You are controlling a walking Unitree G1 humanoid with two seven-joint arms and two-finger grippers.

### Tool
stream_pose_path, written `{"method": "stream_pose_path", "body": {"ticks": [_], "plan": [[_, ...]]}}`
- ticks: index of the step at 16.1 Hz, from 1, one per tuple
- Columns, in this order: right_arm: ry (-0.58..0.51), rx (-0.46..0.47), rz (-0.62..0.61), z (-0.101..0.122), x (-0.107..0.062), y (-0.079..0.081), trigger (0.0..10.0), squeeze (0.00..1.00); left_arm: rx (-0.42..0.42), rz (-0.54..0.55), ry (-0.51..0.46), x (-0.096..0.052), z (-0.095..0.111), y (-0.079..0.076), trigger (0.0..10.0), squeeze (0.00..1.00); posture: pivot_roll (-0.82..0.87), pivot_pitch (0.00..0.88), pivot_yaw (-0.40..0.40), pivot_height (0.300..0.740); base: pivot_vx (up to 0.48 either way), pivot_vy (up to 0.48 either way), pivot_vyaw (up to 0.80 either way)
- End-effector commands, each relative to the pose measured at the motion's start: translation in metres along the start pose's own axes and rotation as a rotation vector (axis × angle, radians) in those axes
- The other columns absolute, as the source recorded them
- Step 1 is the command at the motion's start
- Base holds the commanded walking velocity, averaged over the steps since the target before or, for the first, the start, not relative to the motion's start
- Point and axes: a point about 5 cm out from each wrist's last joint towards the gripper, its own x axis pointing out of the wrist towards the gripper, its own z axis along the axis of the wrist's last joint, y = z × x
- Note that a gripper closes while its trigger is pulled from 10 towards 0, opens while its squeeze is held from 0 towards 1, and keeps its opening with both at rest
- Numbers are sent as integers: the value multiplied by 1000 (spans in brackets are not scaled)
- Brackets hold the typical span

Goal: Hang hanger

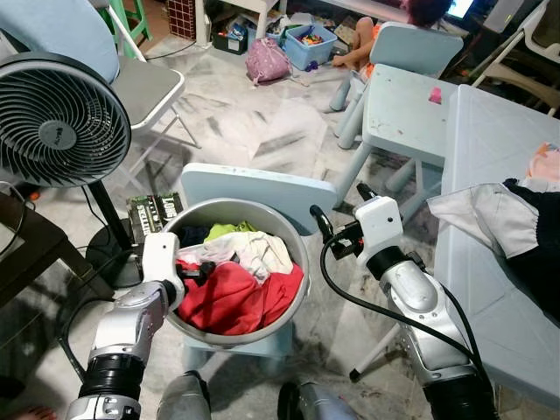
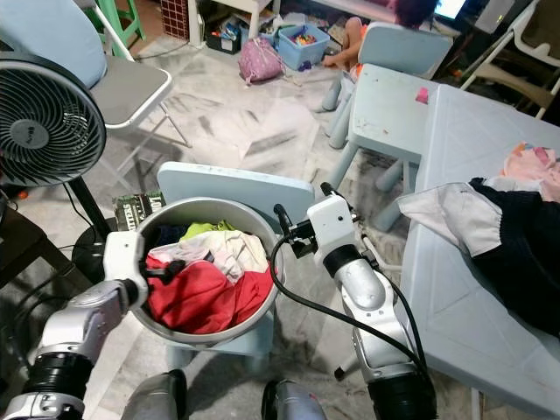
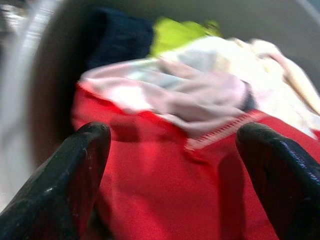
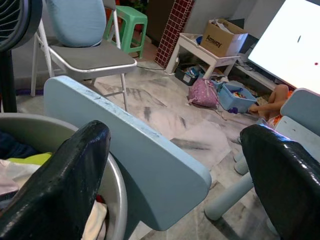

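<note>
A grey metal basin [image 1: 262, 207] full of laundry stands on a small light-blue chair [image 1: 262, 185]. A red garment [image 1: 232, 297] lies at the front of the pile, with a white one [image 1: 254, 249] and a yellow-green one [image 1: 229, 230] behind it. My left gripper [image 1: 197, 271] reaches over the basin's left rim. It is open, with its fingers [image 3: 75, 165] spread just above the red garment [image 3: 165, 190]. My right gripper [image 1: 341, 206] hovers to the right of the basin beside the chair back [image 4: 140, 150], open and holding nothing.
A standing fan [image 1: 57, 118] is close on the left. A light-blue table [image 1: 490, 157] with dark and white clothes [image 1: 525, 227] runs along the right, and a smaller table [image 1: 407, 114] stands behind. A folding chair [image 1: 144, 87] is at the back left. A person [image 1: 359, 52] sits on the floor far back.
</note>
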Motion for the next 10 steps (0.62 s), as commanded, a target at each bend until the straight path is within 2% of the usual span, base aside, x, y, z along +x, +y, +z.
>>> {"method": "stream_pose_path", "body": {"ticks": [1,4,7,10], "plan": [[8,-8,2,0,-1,-2,10000,0,4,-39,36,2,-5,-5,10000,0,-21,173,-149,740,0,0,0],[7,-11,6,1,1,-1,10000,0,11,-88,86,2,-9,-7,10000,0,-18,169,-145,740,0,0,0],[4,-13,3,1,1,-1,10000,0,-41,-82,107,6,-11,-4,10000,0,-26,166,-140,740,0,0,0],[3,-14,1,1,0,-1,10000,0,-35,-69,93,10,-7,1,10000,0,-33,166,-140,740,0,0,0]]}}
